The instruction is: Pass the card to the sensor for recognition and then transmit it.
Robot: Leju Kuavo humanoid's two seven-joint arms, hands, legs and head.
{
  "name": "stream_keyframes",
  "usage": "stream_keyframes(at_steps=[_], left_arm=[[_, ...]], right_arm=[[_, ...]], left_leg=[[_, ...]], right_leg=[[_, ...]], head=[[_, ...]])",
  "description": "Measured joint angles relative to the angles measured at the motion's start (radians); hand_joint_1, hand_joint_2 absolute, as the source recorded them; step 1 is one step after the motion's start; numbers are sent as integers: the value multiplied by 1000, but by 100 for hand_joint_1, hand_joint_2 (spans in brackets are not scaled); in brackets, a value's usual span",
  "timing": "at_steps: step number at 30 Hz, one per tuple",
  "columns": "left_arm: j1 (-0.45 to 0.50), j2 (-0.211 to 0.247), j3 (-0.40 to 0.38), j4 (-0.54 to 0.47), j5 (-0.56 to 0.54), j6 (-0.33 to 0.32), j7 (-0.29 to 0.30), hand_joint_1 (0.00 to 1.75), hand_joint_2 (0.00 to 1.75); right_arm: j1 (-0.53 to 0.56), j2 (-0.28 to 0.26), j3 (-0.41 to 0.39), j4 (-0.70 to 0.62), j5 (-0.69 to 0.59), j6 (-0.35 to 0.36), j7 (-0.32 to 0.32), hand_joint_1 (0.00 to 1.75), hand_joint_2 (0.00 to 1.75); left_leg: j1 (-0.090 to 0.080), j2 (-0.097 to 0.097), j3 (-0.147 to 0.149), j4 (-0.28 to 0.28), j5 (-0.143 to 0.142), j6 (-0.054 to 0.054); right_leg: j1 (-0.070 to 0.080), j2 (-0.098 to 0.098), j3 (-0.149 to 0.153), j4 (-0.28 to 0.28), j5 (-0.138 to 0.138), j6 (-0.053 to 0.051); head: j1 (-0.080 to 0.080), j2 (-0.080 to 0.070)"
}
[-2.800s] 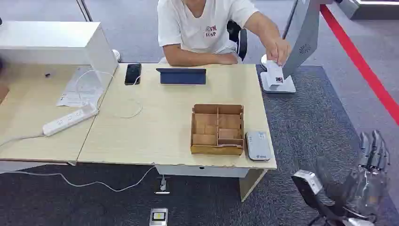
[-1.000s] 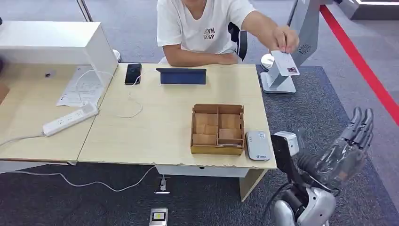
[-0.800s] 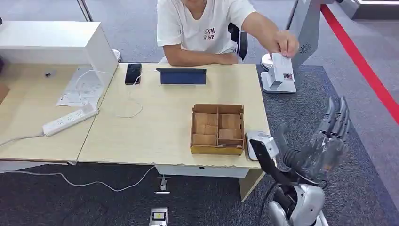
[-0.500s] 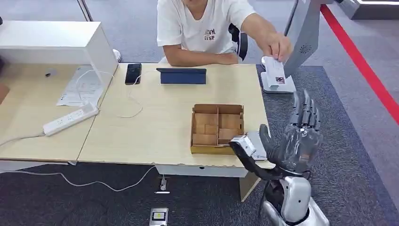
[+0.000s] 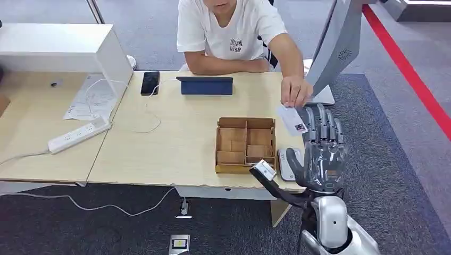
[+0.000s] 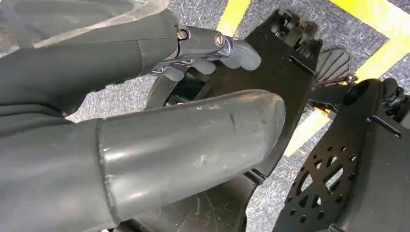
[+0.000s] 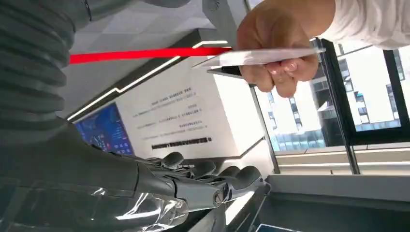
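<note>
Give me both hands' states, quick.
Left hand: holds nothing; open.
Right hand: open, empty, beside the card held by the person's hand.

My right robot hand (image 5: pixel 320 159) is dark grey, smooth and semi-glossy plastic, on a silver metal forearm (image 5: pixel 331 228). The pale wood-grain counter (image 5: pixel 181 138) looks matt and smooth. On it stands a brown compartmented box (image 5: pixel 245 145) of raw wood or cardboard. The white card (image 5: pixel 292 120) looks thin and slightly glossy. The grey carpet floor (image 5: pixel 367 138) is rough.
</note>
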Motion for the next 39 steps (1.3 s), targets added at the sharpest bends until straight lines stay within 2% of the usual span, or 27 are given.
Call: stream_keyframes(at_steps=[15, 23, 24, 25, 26, 28, 39], left_arm=[[-5, -11, 12, 15, -19, -13, 15, 0, 0], [-4, -13, 12, 18, -8, -11, 14, 0, 0], [-2, -13, 12, 18, -7, -10, 13, 0, 0], [-1, -13, 12, 18, -6, -10, 12, 0, 0], [0, -13, 12, 18, -6, -9, 12, 0, 0], [1, -13, 12, 17, -5, -7, 11, 0, 0], [1, -13, 12, 18, -2, -2, 11, 0, 0]], right_arm=[[-73, -45, 63, 0, -41, 43, 15, 0, 175], [-96, -51, 89, 1, -64, 44, 16, 0, 175], [-98, -51, 93, 1, -70, 42, 16, 10, 175], [-101, -51, 98, 2, -73, 41, 16, 45, 175], [-102, -51, 101, 3, -75, 40, 16, 147, 175], [-108, -51, 108, 7, -79, 37, 16, 175, 175], [-119, -51, 145, 25, -106, 14, 16, 175, 175]], left_leg=[[0, 0, 0, 0, 0, 0], [0, 0, 0, 0, 0, 0], [0, 0, 0, 0, 0, 0], [0, 0, 0, 0, 0, 0], [0, 0, 0, 0, 0, 0], [0, 0, 0, 0, 0, 0], [0, 0, 0, 0, 0, 0]], right_leg=[[0, 0, 0, 0, 0, 0], [0, 0, 0, 0, 0, 0], [0, 0, 0, 0, 0, 0], [0, 0, 0, 0, 0, 0], [0, 0, 0, 0, 0, 0], [0, 0, 0, 0, 0, 0], [0, 0, 0, 0, 0, 0]], head=[[0, 0], [0, 0], [0, 0], [0, 0], [0, 0], [0, 0], [0, 0]])
